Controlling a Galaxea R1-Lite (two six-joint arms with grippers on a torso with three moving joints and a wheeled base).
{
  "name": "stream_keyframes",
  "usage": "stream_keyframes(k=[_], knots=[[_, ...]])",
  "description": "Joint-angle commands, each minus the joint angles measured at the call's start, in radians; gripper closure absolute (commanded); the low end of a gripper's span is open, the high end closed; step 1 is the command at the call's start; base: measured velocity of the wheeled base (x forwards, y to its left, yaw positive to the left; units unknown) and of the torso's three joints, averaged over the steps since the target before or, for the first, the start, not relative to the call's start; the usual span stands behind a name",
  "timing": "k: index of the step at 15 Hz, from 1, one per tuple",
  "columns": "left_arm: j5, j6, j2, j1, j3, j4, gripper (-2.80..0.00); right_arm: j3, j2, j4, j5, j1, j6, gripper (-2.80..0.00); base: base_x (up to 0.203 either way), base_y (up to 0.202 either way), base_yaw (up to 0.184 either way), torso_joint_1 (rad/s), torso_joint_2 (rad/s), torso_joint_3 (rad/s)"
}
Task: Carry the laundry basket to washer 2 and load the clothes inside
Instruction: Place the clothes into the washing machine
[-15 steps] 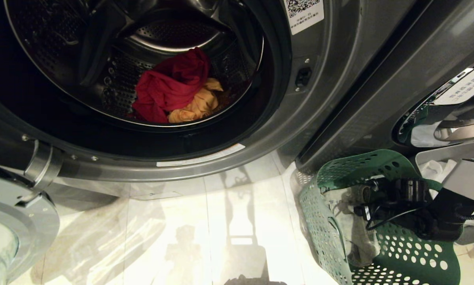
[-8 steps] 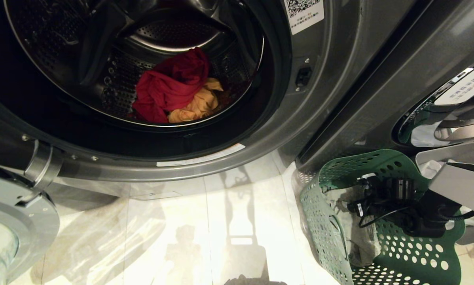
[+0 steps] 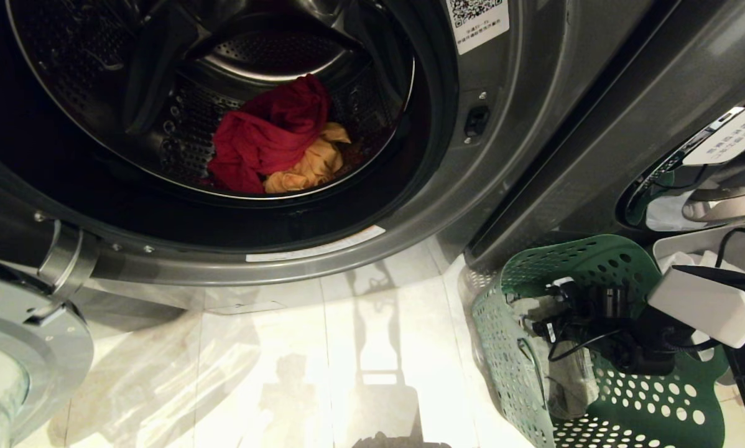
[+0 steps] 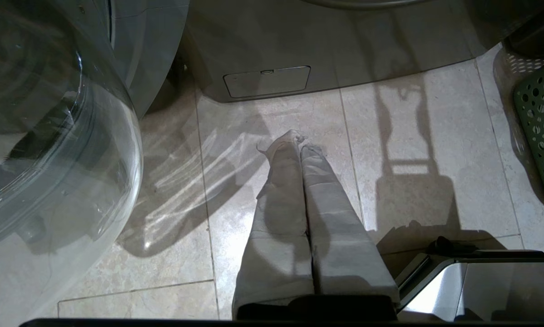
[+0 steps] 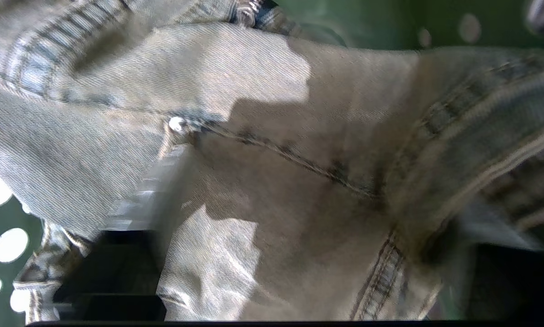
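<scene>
The washer [image 3: 323, 249] stands open, and a red garment [image 3: 267, 137] lies on a yellow one [image 3: 310, 165] in its drum. The green perforated laundry basket [image 3: 571, 255] sits on the floor to its right, holding a pale denim garment [image 3: 565, 379]. My right gripper [image 3: 556, 311] reaches down into the basket. In the right wrist view the denim garment [image 5: 235, 77] fills the picture, and the right gripper [image 5: 317, 190] is open wide and pressed against the cloth. My left gripper [image 4: 301, 141] hangs shut and empty above the floor tiles.
The washer's glass door [image 3: 12, 367] swings out at the lower left, close beside the door [image 4: 49, 136] in the left wrist view. Another machine [image 3: 708, 180] stands behind the basket [image 4: 542, 131]. Pale floor tiles [image 3: 360, 348] lie between door and basket.
My right arm has sunk further into the basket and shifted slightly left, bringing its white forearm cover further into view. The left arm and the clothes in the drum have not moved.
</scene>
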Motion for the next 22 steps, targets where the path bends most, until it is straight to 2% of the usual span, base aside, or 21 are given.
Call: stream_keyframes(k=[1,5,9,12,19,22], knots=[[0.001,0.0,0.0,0.001,0.0,0.0,0.0,-0.013,0.018,-0.015,-0.002,0.001,-0.003,0.0,0.0,0.0,0.0,0.0,0.0,0.0],[0.001,0.0,0.0,0.0,0.0,0.0,0.0,-0.016,0.022,-0.016,-0.008,0.0,-0.001,0.0,0.0,0.0,0.0,0.0,0.0,0.0],[0.001,0.0,0.0,0.001,0.0,0.0,0.0,-0.007,0.012,-0.022,-0.055,-0.001,0.0,0.0,0.0,0.0,0.0,0.0,0.0,0.0],[0.001,0.0,0.0,0.0,0.0,0.0,0.0,0.04,-0.07,-0.018,-0.057,-0.008,0.0,0.0,0.0,0.0,0.0,0.0,0.0,0.0],[0.0,0.0,0.0,0.0,0.0,0.0,0.0,0.455,-0.526,-0.015,-0.056,-0.005,0.018,0.0,0.0,0.0,0.0,0.0,0.0,0.0],[0.0,0.0,0.0,0.0,0.0,0.0,0.0,0.582,-0.757,-0.008,-0.057,-0.002,0.029,0.0,0.0,0.0,0.0,0.0,0.0,0.0]])
